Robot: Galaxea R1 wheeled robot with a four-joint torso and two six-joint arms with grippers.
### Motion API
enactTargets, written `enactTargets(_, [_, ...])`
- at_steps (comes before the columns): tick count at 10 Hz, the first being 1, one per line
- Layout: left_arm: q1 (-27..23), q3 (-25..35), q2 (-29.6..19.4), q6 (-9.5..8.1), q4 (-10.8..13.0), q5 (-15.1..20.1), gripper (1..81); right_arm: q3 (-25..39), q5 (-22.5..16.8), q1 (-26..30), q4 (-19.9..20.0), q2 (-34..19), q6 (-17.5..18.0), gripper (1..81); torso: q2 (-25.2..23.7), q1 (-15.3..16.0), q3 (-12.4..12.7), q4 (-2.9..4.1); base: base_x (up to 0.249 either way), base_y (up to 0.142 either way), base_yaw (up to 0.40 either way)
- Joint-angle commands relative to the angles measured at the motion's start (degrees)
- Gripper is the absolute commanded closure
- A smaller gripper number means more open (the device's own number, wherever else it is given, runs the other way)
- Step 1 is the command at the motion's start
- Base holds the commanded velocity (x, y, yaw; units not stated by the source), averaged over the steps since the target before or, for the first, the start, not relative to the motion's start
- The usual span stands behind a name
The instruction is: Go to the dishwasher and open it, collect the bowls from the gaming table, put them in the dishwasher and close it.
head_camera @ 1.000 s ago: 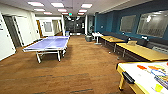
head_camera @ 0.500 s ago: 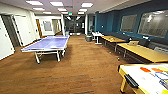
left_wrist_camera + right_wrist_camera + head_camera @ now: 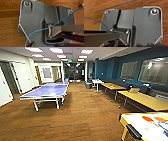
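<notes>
- Yellow sides and a smooth white top mark the gaming table (image 3: 140,127), which is seen at the lower right of the head view, on the robot's right-hand side and close by; a black slot (image 3: 133,131) is set into its near end.
- Orange and yellow flat shapes (image 3: 148,119) are seen on its white top; whether any of them is a bowl cannot be told.
- Neither claw can be judged: how far each is open, and whether anything is held, cannot be told from the wrist views, where dark plates of the robot are seen over wooden floor (image 3: 10,31).
- Both arms are judged to be carried low, with the wrists turned toward the floor, as suits driving rather than reaching; nothing of the task lies near either wrist.
- A blue table-tennis table (image 3: 47,92) stands further off to the left, well apart from the gaming table, with open wooden floor left between them for passage.
- Long wooden tables (image 3: 147,99) are ranged along the dark blue wall (image 3: 110,68), further ahead on the right side, beyond the gaming table.
- A thin blue cable (image 3: 37,32) is seen crossing the left wrist plate.
- The step in hand is judged to be driving.
</notes>
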Motion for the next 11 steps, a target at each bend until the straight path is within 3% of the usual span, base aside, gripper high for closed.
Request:
enactTargets(1, [-1.9,-0.2,-0.6,0.36,0.0,2.9,1.0,0.8,-2.2,2.5,-0.7,0.5,-0.3,1.0,0.0,0.0,0.0,0.0,0.136,0.0,0.0])
enactTargets(11, [-1.9,-0.2,-0.3,0.36,-0.2,2.8,1.0,0.6,-2.2,2.4,-0.7,0.4,-0.3,1.0,0.0,-0.1,0.0,0.0,0.137,0.0,0.0])
